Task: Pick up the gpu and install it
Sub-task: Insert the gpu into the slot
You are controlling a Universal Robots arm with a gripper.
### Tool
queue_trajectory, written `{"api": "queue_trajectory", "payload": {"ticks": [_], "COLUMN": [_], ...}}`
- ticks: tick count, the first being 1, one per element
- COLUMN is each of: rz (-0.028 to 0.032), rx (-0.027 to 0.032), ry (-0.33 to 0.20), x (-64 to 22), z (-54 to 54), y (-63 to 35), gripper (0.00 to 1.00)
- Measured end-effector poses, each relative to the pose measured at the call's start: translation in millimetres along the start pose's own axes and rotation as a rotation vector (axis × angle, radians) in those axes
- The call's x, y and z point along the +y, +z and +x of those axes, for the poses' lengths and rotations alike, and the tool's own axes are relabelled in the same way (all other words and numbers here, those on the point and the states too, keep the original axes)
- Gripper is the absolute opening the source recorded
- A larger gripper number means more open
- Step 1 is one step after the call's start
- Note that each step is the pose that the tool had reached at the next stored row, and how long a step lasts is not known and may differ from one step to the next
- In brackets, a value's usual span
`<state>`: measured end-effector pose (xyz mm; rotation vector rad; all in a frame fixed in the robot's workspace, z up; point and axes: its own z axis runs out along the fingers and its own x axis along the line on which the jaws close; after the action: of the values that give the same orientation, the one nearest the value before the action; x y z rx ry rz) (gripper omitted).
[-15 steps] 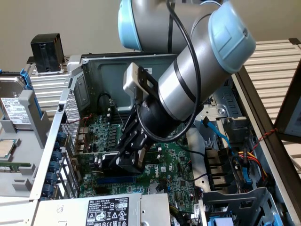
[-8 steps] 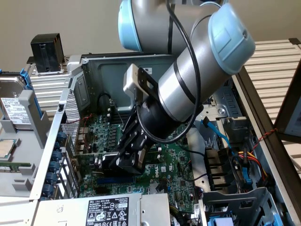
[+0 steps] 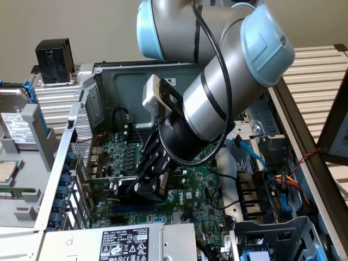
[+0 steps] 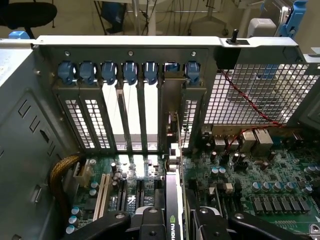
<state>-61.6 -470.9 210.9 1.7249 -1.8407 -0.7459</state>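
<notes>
The gpu (image 4: 173, 212) shows edge-on in the wrist view, a thin black card standing upright over the green motherboard (image 4: 260, 185). Its metal bracket (image 4: 172, 120) reaches up into one slot opening of the case's rear panel. My gripper (image 4: 177, 222) is shut on the gpu, with one black finger (image 4: 150, 220) on each flat side. In the exterior view the gripper (image 3: 149, 179) reaches down into the open case. The gpu's black shroud (image 3: 122, 187) sits low against the motherboard (image 3: 204, 187), near the rear slots. Whether its edge is fully in the socket is hidden.
Blue slot latches (image 4: 130, 70) line the rear panel. A white expansion slot (image 4: 102, 192) and a braided cable (image 4: 62, 167) lie beside the card. The power supply (image 3: 125, 242), drive cage (image 3: 272, 234) and coloured cables (image 3: 277, 179) crowd the case. A hard drive (image 3: 13, 128) lies outside.
</notes>
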Motion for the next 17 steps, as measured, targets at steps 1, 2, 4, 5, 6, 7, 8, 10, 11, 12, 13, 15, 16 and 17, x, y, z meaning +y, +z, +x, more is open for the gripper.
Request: {"api": "queue_trajectory", "payload": {"ticks": [1, 2, 4, 5, 6, 7, 8, 10, 11, 12, 13, 15, 16, 17], "rz": [0.0000, 0.0000, 0.0000, 0.0001, 0.0001, 0.0001, 0.0001, 0.0000, 0.0000, 0.0000, 0.0000, 0.0001, 0.0001, 0.0002], "rx": [-0.0001, -0.0001, -0.0002, -0.0001, -0.0001, 0.0001, 0.0003, 0.0003, 0.0005, 0.0005, 0.0006, 0.0008, 0.0013, 0.0016], "ry": [0.000, 0.000, 0.000, 0.000, 0.000, 0.000, 0.000, 0.000, 0.000, 0.000, 0.001, 0.001, 0.001, 0.002], "x": [0.0, 0.0, -0.1, -0.2, -0.2, -0.1, 0.0, 0.0, 0.0, 0.0, -0.1, -0.7, -1.0, -1.1], "z": [0.0, 0.0, -0.1, -0.3, -0.3, -0.3, -0.3, -0.3, -0.3, -0.2, -0.3, -0.4, -0.5, -0.5], "y": [0.0, 0.0, 0.1, 0.1, 0.1, 0.1, 0.0, 0.0, 0.0, 0.1, 0.2, 0.8, 1.1, 1.2], "gripper": [0.27, 0.27, 0.27, 0.27, 0.27, 0.27, 0.27, 0.27, 0.27, 0.27, 0.27, 0.27, 0.27, 0.27]}}
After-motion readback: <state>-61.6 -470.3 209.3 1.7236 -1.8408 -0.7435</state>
